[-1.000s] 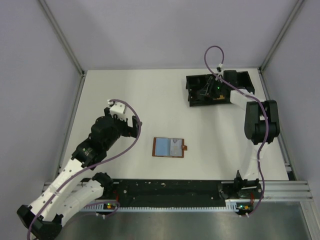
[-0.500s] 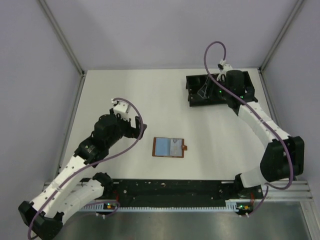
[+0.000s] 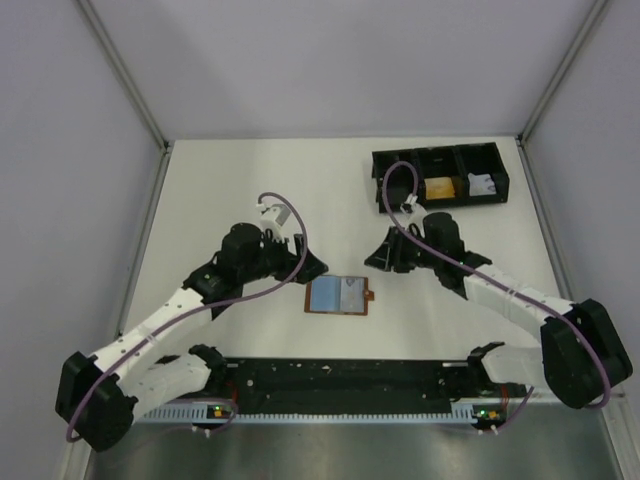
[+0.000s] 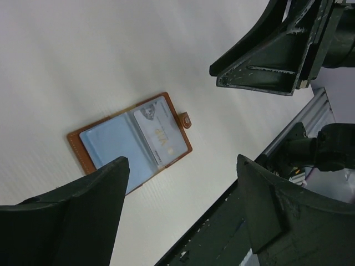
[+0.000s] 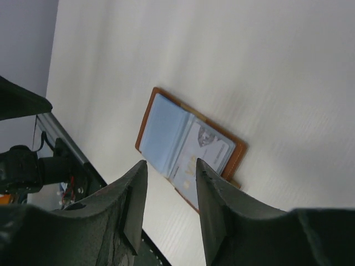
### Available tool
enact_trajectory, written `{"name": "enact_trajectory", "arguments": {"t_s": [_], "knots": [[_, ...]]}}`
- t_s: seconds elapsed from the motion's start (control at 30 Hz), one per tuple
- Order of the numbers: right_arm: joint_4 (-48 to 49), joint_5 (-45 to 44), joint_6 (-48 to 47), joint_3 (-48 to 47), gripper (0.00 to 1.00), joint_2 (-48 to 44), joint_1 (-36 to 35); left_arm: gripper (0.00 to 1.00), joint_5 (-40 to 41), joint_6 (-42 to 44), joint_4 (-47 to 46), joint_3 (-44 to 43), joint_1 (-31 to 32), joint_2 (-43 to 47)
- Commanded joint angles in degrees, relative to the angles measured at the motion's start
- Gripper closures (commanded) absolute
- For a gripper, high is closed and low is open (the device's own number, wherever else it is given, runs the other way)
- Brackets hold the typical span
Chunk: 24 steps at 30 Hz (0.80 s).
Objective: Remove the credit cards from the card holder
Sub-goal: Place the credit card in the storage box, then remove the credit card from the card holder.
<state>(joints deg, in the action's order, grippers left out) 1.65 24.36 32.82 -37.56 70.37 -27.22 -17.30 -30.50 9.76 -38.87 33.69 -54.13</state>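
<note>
Near the middle of the tabletop [image 3: 250, 180] the card holder [image 3: 338, 295] is lying flat and spread open, its closure tab pointing toward my right side. I am hovering my left hand [image 3: 305, 265] just beside its left edge, fingers spread wide and gripping nothing. I am bringing my right hand [image 3: 378, 258] in from the other side, its fingers only narrowly parted and likewise carrying nothing. Neither hand is touching the leather. A printed card [image 4: 158, 130] with gold lettering is sitting in one pocket, and a pale blue card [image 4: 108, 147] seems to be filling the other. Over in the black tray [image 3: 440, 152] an orange card [image 3: 438, 188] and a white item [image 3: 482, 184] are resting in separate compartments, so I am judging the job partly done, with these two left to pull.
</note>
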Motion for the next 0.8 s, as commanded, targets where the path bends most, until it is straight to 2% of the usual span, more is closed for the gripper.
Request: {"name": "enact_trajectory", "arguments": {"t_s": [0.0,0.1,0.27,0.5,0.77], "knots": [[14.2,6.0,7.8,5.8,0.62,0.4,-1.3,0.19,-5.1,-7.2,-9.3,2.1,1.0,-4.2],[18.6,6.1,9.2,9.0,0.70,1.4,-1.3,0.24,-6.2,-8.6,-12.1,2.7,1.3,-7.9],[21.2,6.6,8.5,10.9,0.76,5.0,-1.4,0.28,-8.0,-10.7,-15.0,2.4,2.3,-14.5],[23.8,7.1,6.9,10.2,0.80,11.6,-1.4,0.32,-7.7,-11.9,-17.1,1.6,4.4,-21.5],[21.2,6.3,5.5,10.1,0.81,16.6,-1.3,0.39,-8.3,-14.2,-19.3,2.2,4.7,-26.8]]}}
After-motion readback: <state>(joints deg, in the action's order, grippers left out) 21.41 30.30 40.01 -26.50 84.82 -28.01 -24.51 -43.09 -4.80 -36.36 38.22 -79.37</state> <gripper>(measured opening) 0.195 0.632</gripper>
